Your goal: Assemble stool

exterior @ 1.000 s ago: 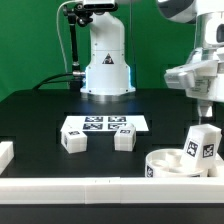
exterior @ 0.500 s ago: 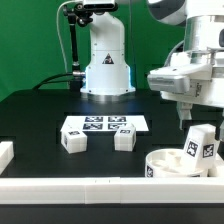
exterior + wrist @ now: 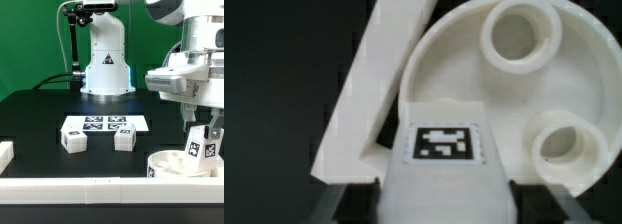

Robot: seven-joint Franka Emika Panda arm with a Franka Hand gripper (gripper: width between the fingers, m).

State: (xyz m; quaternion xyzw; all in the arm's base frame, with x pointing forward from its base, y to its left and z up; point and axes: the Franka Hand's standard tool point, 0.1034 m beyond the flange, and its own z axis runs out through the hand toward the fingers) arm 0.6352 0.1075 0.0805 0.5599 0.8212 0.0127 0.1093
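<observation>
Black table; seat sockets wrist view only

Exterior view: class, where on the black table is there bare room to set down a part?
Bare: the table between the white rail end and the nearest loose leg; also between marker board and robot base. Crowded: the exterior view's right, with seat, upright leg, jaws.

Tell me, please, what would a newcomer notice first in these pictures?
The gripper at the exterior view's right draws the eye, straddling a tagged white leg that stands at the round seat. Next come two loose legs, sitting in front of the marker board at mid-table.
</observation>
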